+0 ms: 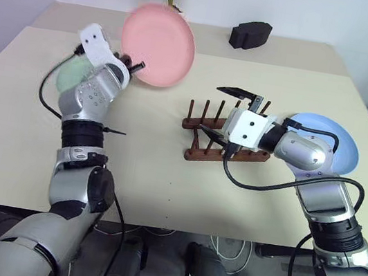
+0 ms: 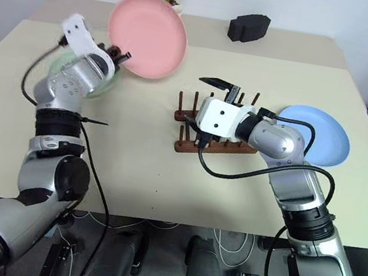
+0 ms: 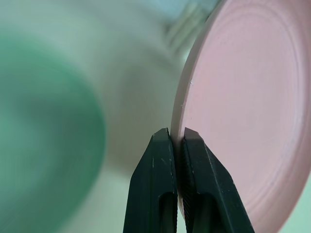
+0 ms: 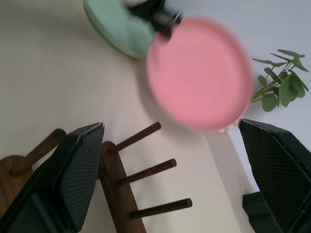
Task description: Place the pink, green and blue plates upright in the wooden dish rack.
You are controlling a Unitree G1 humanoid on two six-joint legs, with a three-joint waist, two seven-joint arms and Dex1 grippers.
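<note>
Toward the desk's far left corner, the left fingers (image 1: 138, 67) pinch the rim of the pink plate (image 1: 159, 45), held clear of the desk above the green plate (image 1: 71, 75). Right fingers (image 1: 220, 113) gape empty over the rack (image 1: 221, 136); the blue plate (image 1: 340, 145) lies near the right edge. First plate is in hand; next I'd carry it over and slot it upright between pegs.

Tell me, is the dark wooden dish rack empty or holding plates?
Empty: the dark wooden dish rack shows only bare upright pegs, no plate between them.

Green plate (image 1: 70, 75) mostly hidden behind left arm; blue plate (image 1: 337, 145) partly behind right arm.
</note>
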